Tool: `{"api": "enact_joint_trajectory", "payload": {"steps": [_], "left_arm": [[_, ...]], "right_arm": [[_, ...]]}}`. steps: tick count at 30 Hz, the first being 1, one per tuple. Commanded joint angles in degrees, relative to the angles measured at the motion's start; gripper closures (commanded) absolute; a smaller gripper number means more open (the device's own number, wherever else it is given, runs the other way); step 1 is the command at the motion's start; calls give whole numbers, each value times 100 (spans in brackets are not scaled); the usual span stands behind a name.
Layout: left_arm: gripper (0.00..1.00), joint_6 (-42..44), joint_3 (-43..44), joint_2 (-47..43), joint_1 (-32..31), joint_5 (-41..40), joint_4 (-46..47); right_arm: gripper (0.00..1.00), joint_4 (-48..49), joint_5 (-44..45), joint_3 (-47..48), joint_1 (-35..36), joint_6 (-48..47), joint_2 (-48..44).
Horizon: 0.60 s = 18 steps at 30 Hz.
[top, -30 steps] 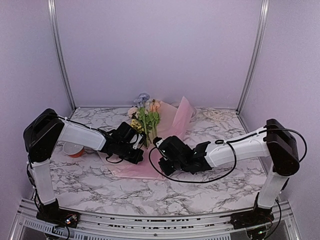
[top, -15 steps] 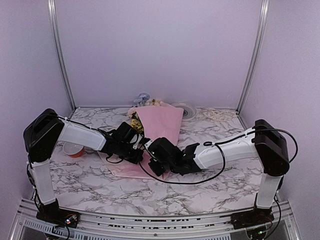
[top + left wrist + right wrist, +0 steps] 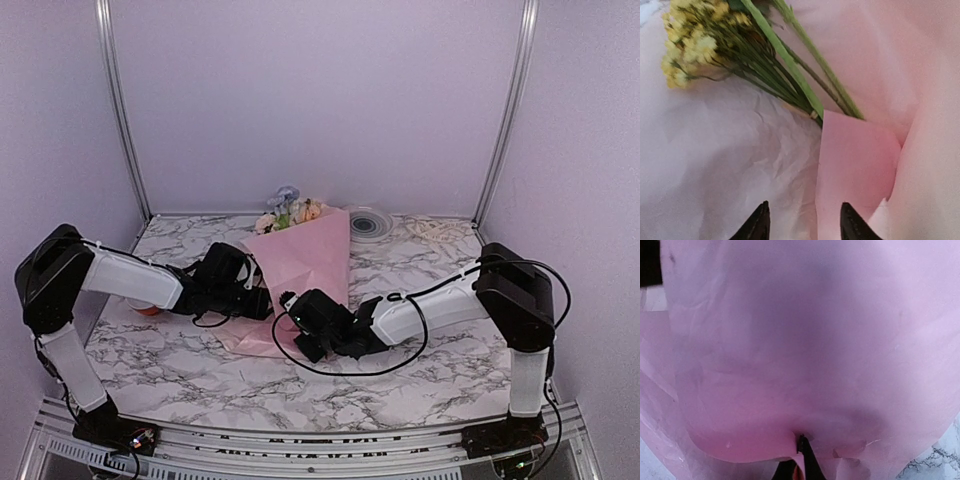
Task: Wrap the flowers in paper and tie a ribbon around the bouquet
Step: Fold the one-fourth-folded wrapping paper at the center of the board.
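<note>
Pinching the near edge of the paper (image 3: 805, 365), the right gripper (image 3: 802, 463) was clamped tight on the pink flap, out in the middle of the worktop. Just beside it the left gripper (image 3: 805, 227) hovered with jaws apart and nothing between them, over a crumpled stretch of the same sheet. One flap lay folded across the flowers (image 3: 790, 65): stems showed in the left wrist view, and blooms peeked out toward the far edge. By my reading, wrapping was about half done, with the left side wanting folding over and the roll tightening. Way back, the ribbon (image 3: 436, 231) lay loose in the far right corner beside a round plate (image 3: 368, 222), tying not yet begun.
</note>
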Motion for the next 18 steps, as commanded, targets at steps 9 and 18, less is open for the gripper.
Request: {"api": "enact_joint_trajectory", "payload": {"steps": [9,18], "left_arm": [[35,-1269,-1446,-1446,659,289,2549],[32,-3268,-1806,-205,762,1304,5124]], "right_arm": [[98,173,-34,15,22,18,174],[98,160,37,7,30,-12,146]]}}
